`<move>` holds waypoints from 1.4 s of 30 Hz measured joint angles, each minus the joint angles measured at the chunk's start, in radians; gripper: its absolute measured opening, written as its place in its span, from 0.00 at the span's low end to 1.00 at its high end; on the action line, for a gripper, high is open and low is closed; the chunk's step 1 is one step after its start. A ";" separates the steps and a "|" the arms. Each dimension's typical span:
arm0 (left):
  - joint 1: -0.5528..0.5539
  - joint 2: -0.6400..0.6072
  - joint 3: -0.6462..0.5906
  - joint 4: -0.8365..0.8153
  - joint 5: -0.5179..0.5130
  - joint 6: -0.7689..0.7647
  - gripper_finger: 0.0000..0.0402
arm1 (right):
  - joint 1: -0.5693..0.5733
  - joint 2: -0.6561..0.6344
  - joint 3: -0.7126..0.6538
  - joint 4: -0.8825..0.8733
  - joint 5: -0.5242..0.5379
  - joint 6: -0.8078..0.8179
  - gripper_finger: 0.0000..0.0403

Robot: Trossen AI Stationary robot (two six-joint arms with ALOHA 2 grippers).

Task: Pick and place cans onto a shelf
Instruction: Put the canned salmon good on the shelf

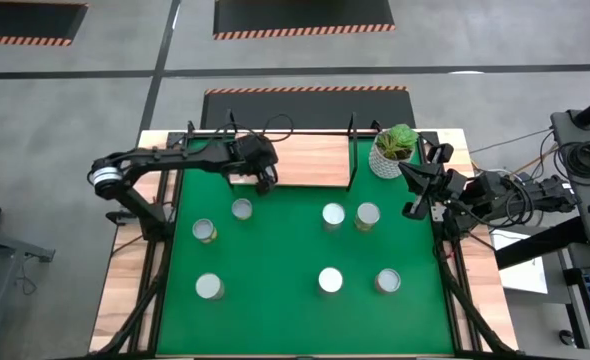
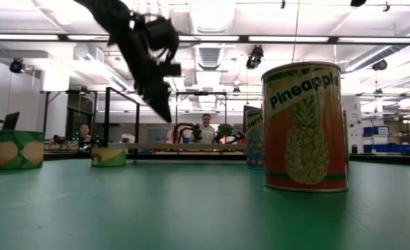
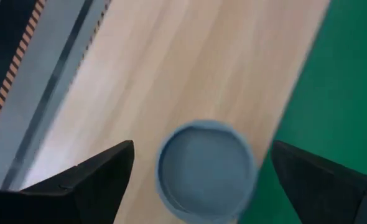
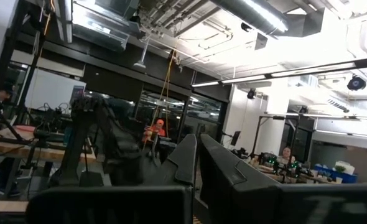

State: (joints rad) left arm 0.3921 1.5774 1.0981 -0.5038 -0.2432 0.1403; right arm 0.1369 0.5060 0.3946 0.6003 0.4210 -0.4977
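My left gripper (image 1: 263, 178) hangs open over the near edge of the light-wood shelf (image 1: 305, 160); it also shows in the low view (image 2: 162, 104). In the left wrist view a can with a round pale top (image 3: 205, 168) stands on the shelf board below and between the two open fingers, with a gap on each side. Several more cans stand upright on the green mat, among them one at the near left (image 1: 241, 209), a pair side by side (image 1: 333, 215) and a pineapple can (image 2: 306, 128). My right gripper (image 1: 412, 200) is shut and empty at the mat's right edge.
A white pot with a green plant (image 1: 393, 150) stands at the shelf's right end, close to my right arm. Black metal uprights (image 1: 353, 150) stand at the shelf's ends. The mat (image 1: 275, 250) has free room between the two rows of cans.
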 joint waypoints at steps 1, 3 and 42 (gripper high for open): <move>-0.005 -0.003 0.030 -0.037 0.002 0.011 0.88 | 0.000 0.000 0.000 0.000 0.000 0.000 0.03; -0.010 -0.004 0.090 -0.099 0.009 0.038 0.83 | 0.000 0.000 0.000 0.000 0.000 0.000 0.03; 0.088 0.212 0.217 -0.317 -0.250 0.374 0.00 | 0.000 -0.001 0.000 -0.008 0.000 -0.015 0.03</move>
State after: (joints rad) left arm 0.4797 1.7899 1.3156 -0.8204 -0.4934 0.5146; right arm 0.1368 0.5053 0.3950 0.5926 0.4213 -0.5130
